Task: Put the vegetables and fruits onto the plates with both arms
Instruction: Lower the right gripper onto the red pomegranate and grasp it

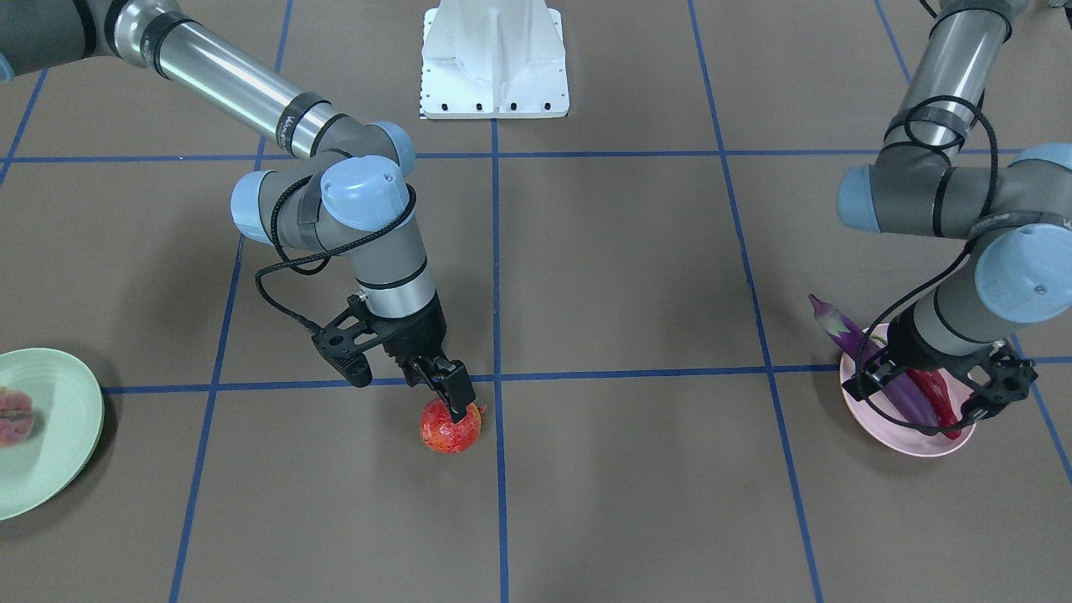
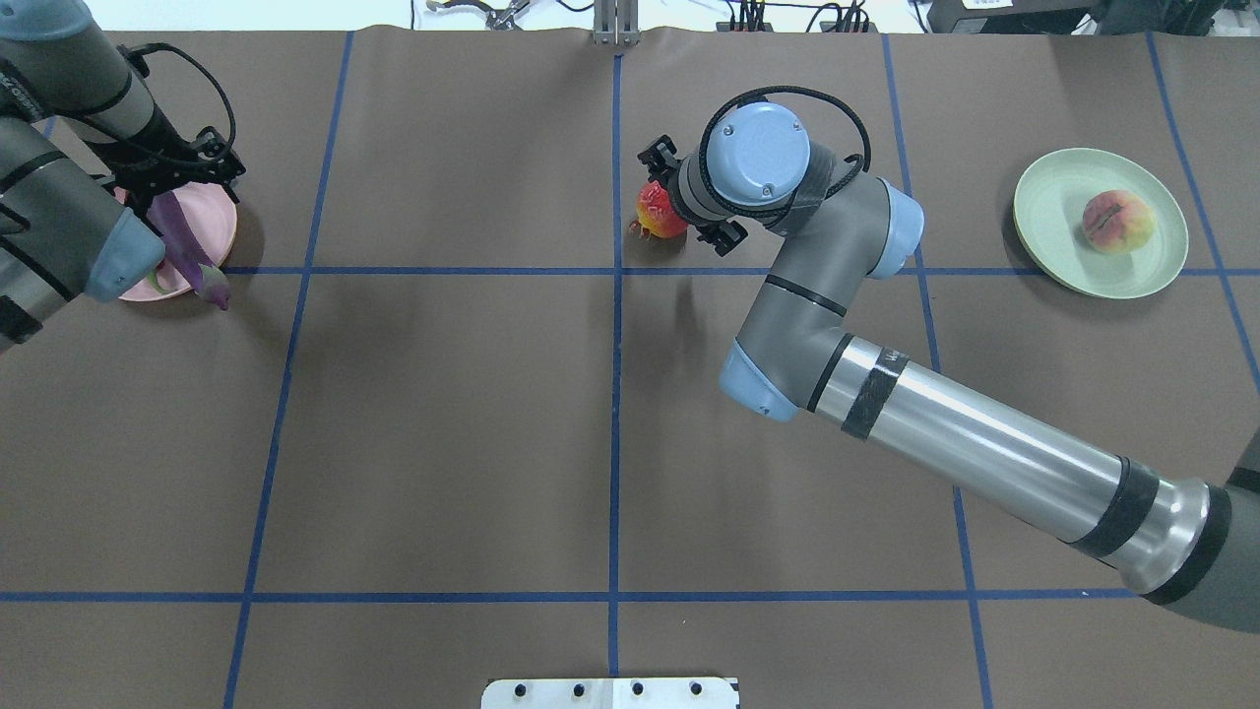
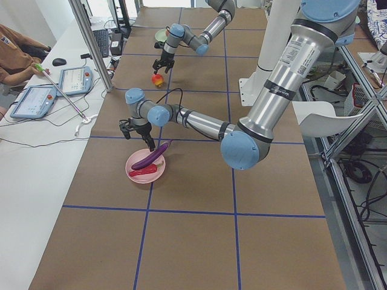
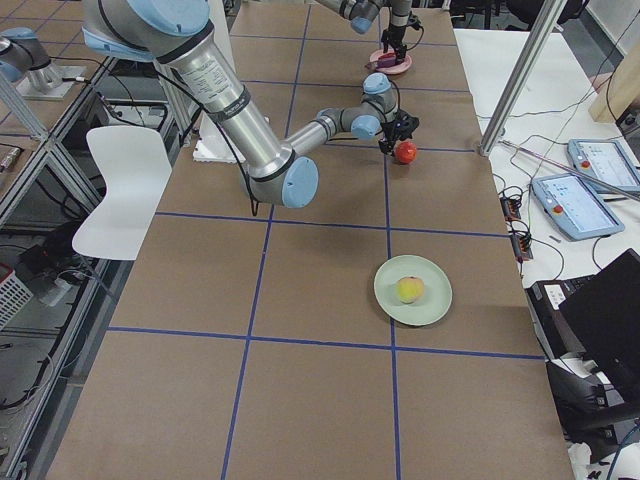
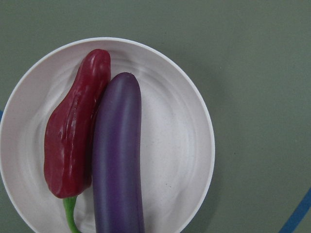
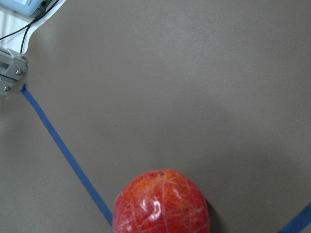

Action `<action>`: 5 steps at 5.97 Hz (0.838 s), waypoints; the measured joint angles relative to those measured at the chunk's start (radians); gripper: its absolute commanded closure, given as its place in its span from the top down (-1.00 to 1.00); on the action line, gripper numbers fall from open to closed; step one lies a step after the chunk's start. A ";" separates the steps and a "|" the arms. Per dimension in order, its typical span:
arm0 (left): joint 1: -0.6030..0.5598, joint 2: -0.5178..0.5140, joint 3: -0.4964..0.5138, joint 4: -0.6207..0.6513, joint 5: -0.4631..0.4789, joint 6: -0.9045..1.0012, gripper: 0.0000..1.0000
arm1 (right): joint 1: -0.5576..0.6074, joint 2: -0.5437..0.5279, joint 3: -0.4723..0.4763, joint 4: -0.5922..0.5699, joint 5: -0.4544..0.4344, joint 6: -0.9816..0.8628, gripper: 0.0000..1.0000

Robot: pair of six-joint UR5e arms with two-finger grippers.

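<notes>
The pomegranate (image 1: 448, 431) sits on the table near its middle and also shows low in the right wrist view (image 6: 163, 204). My right gripper (image 1: 456, 409) is down on its top; its jaws are open. The purple eggplant (image 5: 116, 155) and red chili (image 5: 73, 136) lie side by side on the pink plate (image 5: 180, 145). The eggplant's cap hangs over the plate's rim. My left gripper (image 1: 863, 381) hovers just above them, its jaws apart and empty. The peach (image 2: 1117, 222) lies on the green plate (image 2: 1058, 187).
The white base block (image 1: 494, 59) stands at the robot's side of the table. Blue tape lines (image 1: 497, 276) grid the brown tabletop. Operators' tablets and cables (image 4: 575, 195) lie on the side bench beyond the far edge.
</notes>
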 measured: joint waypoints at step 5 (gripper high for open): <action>0.001 0.003 0.001 -0.006 0.004 0.000 1.00 | -0.006 0.053 -0.103 0.006 -0.035 0.000 0.97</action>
